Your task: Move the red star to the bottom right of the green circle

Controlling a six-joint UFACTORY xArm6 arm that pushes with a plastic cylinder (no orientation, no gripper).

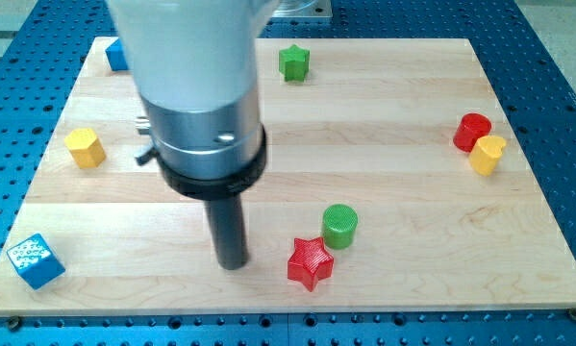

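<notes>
The red star (311, 262) lies near the view's bottom centre, just below and left of the green circle (340, 226), almost touching it. My tip (233, 264) rests on the board to the left of the red star, with a clear gap between them. The arm's large grey body hides the board above the tip.
A green star (293, 61) sits at the top centre. A red cylinder (472, 131) and a yellow block (488, 154) touch at the right. A yellow block (86, 147) is at the left, a blue cube (35, 260) at bottom left, a blue block (116, 56) at top left.
</notes>
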